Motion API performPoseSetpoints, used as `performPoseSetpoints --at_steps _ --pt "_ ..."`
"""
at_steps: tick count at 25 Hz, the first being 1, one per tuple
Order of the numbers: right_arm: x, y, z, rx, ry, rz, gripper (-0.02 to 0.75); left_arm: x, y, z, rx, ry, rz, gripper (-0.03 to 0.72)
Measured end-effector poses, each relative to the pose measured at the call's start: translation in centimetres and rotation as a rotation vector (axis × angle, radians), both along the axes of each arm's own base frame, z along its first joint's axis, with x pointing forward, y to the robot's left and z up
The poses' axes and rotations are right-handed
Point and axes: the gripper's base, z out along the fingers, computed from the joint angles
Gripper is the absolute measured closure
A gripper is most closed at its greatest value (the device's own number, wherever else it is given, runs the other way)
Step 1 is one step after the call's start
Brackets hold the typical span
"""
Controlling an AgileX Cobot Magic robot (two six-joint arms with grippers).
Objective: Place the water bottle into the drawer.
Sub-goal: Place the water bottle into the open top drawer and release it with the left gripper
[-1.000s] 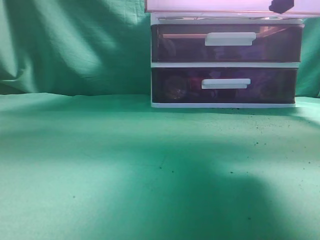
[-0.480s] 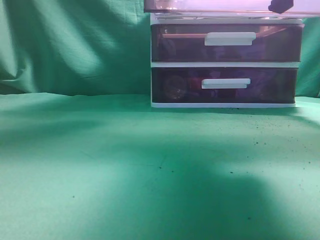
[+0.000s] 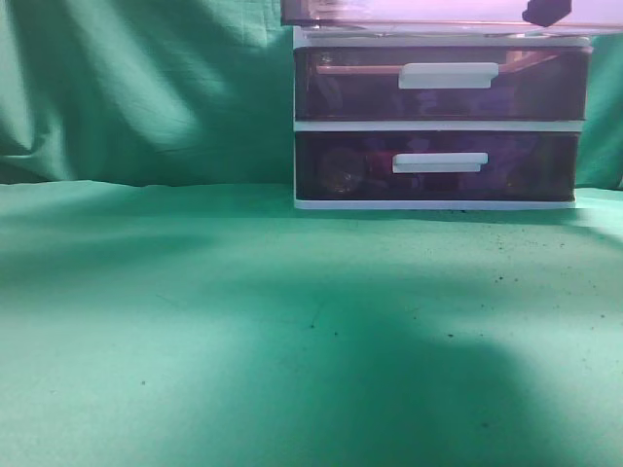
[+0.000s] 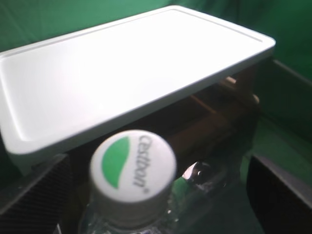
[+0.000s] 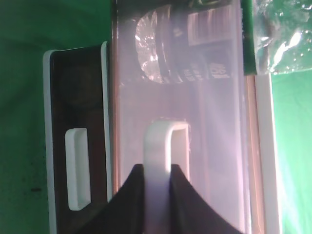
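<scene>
In the left wrist view the water bottle point(image 4: 132, 168) stands upright between my left gripper's point(image 4: 158, 200) dark fingers point(image 4: 31, 195). It is clear and crinkly with a white cap bearing a green leaf, and the gripper is shut on it. It hangs in front of the unit's white top point(image 4: 122, 73), over the dark opening beneath. My right gripper point(image 5: 157, 168) is shut on the white bar handle point(image 5: 158, 141) of the pink drawer point(image 5: 214, 146). Crinkly clear plastic point(image 5: 287, 29) shows beyond the drawer. In the exterior view only the drawer's front point(image 3: 419, 12) and a dark gripper part point(image 3: 545, 12) show at the top edge.
Two darker purple drawers point(image 3: 438, 83) point(image 3: 438, 165) with white handles sit below in the white frame point(image 3: 438, 125). Packets and a foil item lie inside the pink drawer point(image 5: 156, 44). Green cloth point(image 3: 243, 341) covers the table and hangs behind.
The pink drawer front at the top edge of the exterior view has shifted slightly. The shadow on the cloth has moved a little.
</scene>
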Motion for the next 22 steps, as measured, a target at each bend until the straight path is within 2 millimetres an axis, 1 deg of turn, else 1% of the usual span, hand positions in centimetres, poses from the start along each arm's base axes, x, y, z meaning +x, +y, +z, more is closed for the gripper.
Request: performPoseSetpoints --at_steps 2,3,5,6,7,10,11,12,13,17,18,20,22 --pt "0.0 0.0 0.0 0.003 0.001 -0.002 0.65 0.0 -0.3 0.4 -0.06 -0.024 -0.017 0.057" --pt "0.0 0.0 0.0 0.002 0.003 -0.003 0.65 0.1 -0.5 0.3 -0.083 -0.034 -0.025 0.112" --pt "0.0 0.0 0.0 0.004 0.003 -0.002 0.65 0.5 -1.0 0.1 -0.119 -0.071 -0.043 0.187" --pt "0.0 0.0 0.0 0.005 0.004 -0.003 0.65 0.8 -1.4 -0.3 -0.133 -0.078 -0.052 0.206" --pt "0.0 0.0 0.0 0.005 0.004 -0.003 0.65 1.1 -1.7 -0.6 -0.149 -0.096 -0.061 0.19" --pt "0.0 0.1 0.0 0.014 0.008 -0.008 0.65 2.1 -3.6 -2.4 -0.204 -0.131 -0.1 0.19" --pt "0.0 0.0 0.0 0.019 0.011 -0.012 0.65 2.2 -4.4 -2.6 -0.225 -0.151 -0.117 0.19" --pt "0.0 0.0 0.0 0.022 0.012 -0.016 0.65 2.5 -5.2 -3.1 -0.242 -0.17 -0.134 0.232" --pt "0.0 0.0 0.0 0.021 0.012 -0.015 0.65 2.6 -6.1 -3.7 -0.259 -0.191 -0.154 0.216" --pt "0.0 0.0 0.0 0.023 0.013 -0.018 0.65 3.2 -8.8 -4.6 -0.309 -0.281 -0.221 0.216" --pt "0.0 0.0 0.0 0.023 0.013 -0.018 0.65 3.3 -9.1 -4.4 -0.316 -0.292 -0.225 0.216" --pt "0.0 0.0 -0.1 0.024 0.019 -0.02 0.65 3.5 -9.3 -4.3 -0.27 -0.292 -0.22 0.216" --pt "0.0 0.0 -0.1 0.024 0.019 -0.02 0.65 3.7 -9.1 -3.8 -0.156 -0.274 -0.19 0.216"
